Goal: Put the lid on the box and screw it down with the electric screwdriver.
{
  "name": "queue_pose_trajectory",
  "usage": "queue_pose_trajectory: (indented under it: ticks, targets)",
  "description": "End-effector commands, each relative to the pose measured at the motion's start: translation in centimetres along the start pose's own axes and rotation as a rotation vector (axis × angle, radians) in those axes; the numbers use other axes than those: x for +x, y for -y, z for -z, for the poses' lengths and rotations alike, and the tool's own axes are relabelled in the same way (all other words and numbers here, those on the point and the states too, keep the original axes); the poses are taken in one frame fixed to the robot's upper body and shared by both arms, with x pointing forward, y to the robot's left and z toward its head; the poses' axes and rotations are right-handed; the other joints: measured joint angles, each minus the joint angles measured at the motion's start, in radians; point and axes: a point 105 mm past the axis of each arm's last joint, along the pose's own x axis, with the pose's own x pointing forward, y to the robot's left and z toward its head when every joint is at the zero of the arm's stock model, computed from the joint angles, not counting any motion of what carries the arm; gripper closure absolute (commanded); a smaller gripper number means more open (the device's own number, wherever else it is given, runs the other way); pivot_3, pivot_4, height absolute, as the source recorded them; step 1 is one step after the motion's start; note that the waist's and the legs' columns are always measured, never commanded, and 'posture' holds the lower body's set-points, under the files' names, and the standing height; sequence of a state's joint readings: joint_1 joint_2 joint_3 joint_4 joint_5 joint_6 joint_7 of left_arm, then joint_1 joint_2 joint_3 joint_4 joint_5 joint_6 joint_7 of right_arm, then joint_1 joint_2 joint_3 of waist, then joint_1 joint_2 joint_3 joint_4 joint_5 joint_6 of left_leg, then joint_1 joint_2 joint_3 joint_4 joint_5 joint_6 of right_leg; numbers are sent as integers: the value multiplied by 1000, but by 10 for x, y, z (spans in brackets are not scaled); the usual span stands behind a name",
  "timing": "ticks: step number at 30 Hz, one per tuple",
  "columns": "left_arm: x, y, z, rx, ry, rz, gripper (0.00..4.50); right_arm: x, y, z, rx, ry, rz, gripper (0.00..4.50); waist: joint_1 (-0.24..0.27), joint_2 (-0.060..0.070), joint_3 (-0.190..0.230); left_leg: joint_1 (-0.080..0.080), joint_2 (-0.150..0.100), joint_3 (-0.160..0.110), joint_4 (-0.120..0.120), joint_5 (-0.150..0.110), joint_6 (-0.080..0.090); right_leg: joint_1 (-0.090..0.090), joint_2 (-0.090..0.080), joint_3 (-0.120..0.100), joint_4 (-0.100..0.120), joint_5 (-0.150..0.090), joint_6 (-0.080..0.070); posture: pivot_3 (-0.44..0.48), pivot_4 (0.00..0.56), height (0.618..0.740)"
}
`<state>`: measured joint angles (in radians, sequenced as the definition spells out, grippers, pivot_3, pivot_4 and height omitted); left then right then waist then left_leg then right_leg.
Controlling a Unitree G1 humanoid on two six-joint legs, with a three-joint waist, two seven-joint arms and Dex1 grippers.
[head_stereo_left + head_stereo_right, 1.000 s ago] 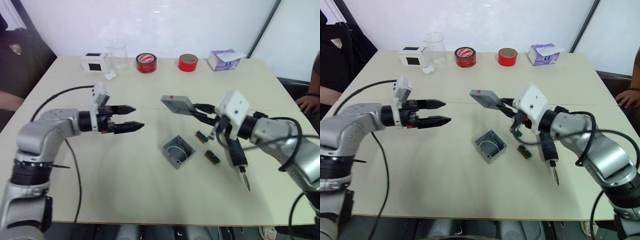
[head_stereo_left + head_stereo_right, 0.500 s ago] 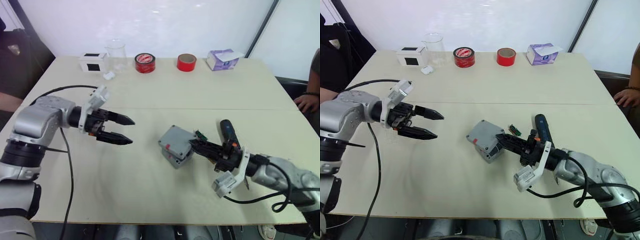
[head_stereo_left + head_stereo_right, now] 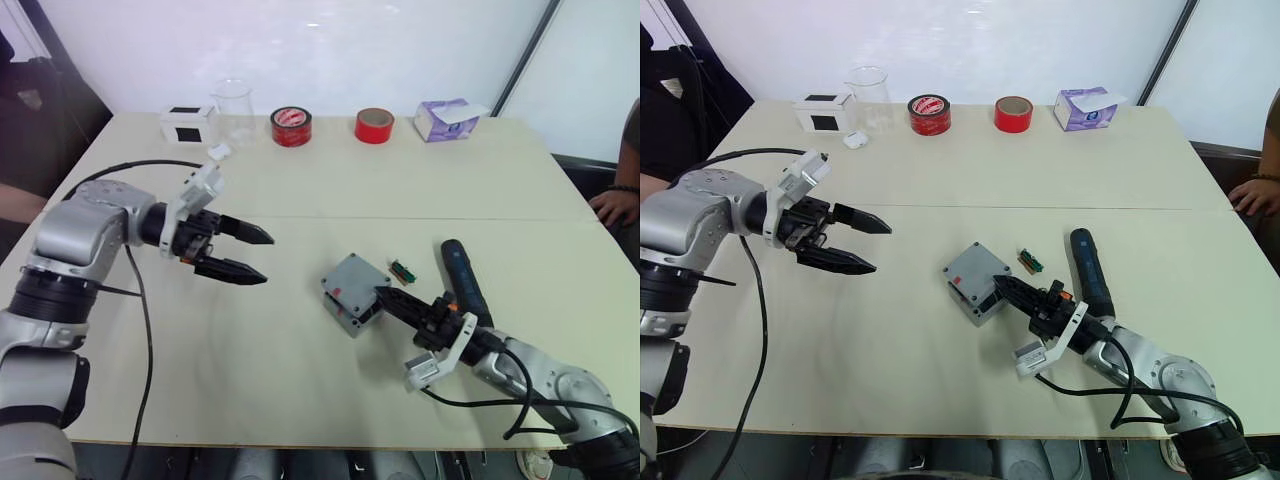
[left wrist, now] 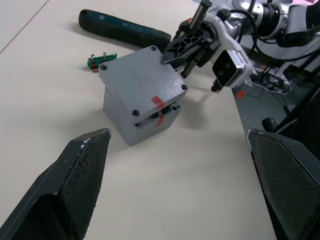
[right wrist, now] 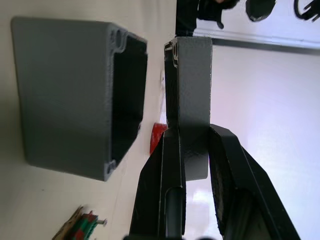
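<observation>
Grey plastic box (image 3: 343, 310), small and square, sits near the middle of the cream table (image 3: 300, 380), a little toward its front edge. Over it the small flat square grey lid (image 4: 142, 82) is held just clear of the box, so a gap shows between the two, with a red mark on its edge. The right gripper (image 3: 392, 299) reaches in low from the table's front right corner, and its two black fingers (image 5: 165, 185) clamp the lid's rim. Just beyond that arm the black pen-shaped electric screwdriver (image 3: 462, 282) lies flat on the table, and a small green circuit piece (image 3: 403, 270) lies between it and the box. The left gripper (image 3: 252, 256) hovers well apart toward the left edge, fingers spread wide and holding nothing, pointing toward the box.
</observation>
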<state>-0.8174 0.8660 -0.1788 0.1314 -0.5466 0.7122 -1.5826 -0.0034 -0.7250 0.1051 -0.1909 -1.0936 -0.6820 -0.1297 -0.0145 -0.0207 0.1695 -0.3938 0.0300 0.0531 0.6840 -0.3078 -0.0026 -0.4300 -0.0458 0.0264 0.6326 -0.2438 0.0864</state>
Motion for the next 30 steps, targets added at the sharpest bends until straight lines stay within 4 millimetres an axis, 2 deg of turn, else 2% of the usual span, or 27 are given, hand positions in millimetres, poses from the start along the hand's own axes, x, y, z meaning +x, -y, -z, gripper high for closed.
queue_pose_trajectory:
  ticks: [1,13,30]
  targets:
    - [-3,2,-8,45,-1,-22,14,0,0,-3,5,-1,29,4322,0,0,0,0,0,0,0,0,0,0,0,0,0,0,0,0,150,740]
    - [-1,2,-8,50,1,-36,14,-8,6,1,-11,-11,86,4322,0,0,0,0,0,0,0,0,0,0,0,0,0,0,0,0,150,740]
    - [1,1,-9,59,6,-44,14,-15,-18,-1,25,-3,3,4322,0,0,0,2,0,0,0,0,0,1,0,0,2,0,0,0,150,740]
